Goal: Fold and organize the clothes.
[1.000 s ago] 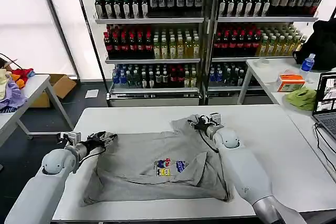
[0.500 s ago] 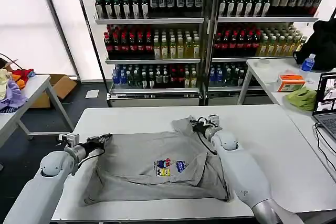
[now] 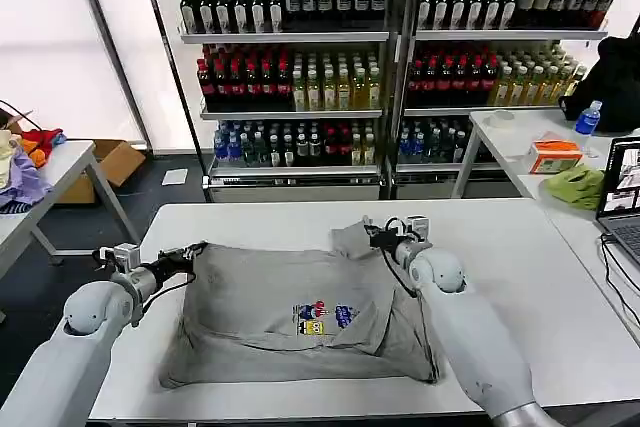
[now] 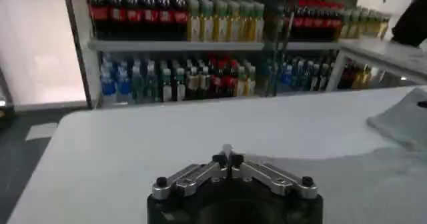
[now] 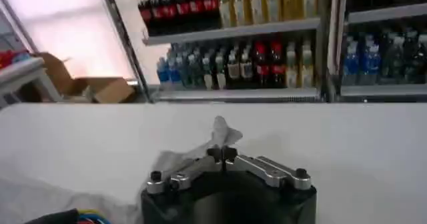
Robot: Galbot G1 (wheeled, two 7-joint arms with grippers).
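Observation:
A light grey short-sleeved shirt [image 3: 300, 312] with a small multicoloured chest print [image 3: 322, 316] lies spread on the white table [image 3: 520, 247]. My left gripper [image 3: 193, 251] is shut on the shirt's far left corner near the table's left edge. In the left wrist view a sliver of grey cloth sticks out between the closed fingertips of the left gripper [image 4: 229, 157]. My right gripper [image 3: 374, 237] is shut on the far right corner by the sleeve. In the right wrist view a tuft of cloth [image 5: 224, 131] pokes out past the right gripper [image 5: 222, 153].
Shelves of bottles [image 3: 300, 57] stand behind the table. A side table on the right holds a lime-green cloth [image 3: 575, 187], an orange box [image 3: 553, 157], a bottle [image 3: 586, 120] and a laptop [image 3: 622, 197]. Coloured garments [image 3: 20, 172] lie on a table at the left.
My left gripper has lifted its corner of the shirt a little, stretching the far edge flatter. The right gripper has also risen.

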